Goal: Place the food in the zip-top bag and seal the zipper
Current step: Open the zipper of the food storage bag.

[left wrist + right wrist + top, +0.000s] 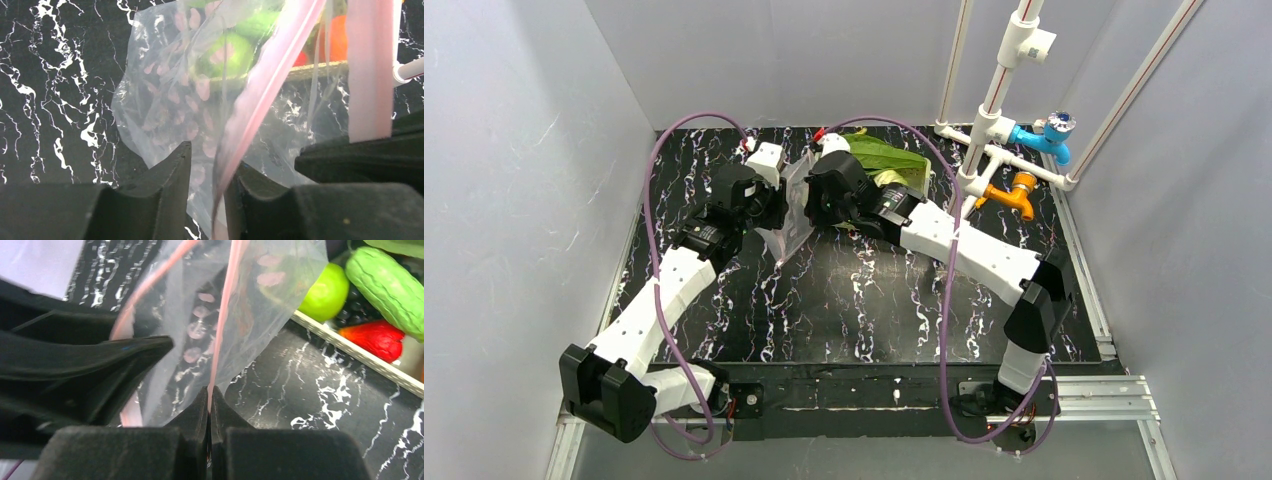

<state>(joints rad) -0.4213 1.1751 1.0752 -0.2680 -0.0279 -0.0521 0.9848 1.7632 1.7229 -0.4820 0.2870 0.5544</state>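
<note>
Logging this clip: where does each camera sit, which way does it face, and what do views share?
Top external: above and behind the bases, looking down at the table; both arms show, meeting at the zip-top bag.
Left wrist: on the left arm, facing along the left claw, which straddles the zipper.
Right wrist: on the right arm, facing along the right claw, shut on the zipper; green apple beyond.
Shared: both wrist views show bag and zipper.

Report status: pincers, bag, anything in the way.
Right pincer shut on zipper. Left pincer straddles zipper, jaws apart. Zip-top bag mouth open; green apple, cucumber in basket. No obstruction seen.
</note>
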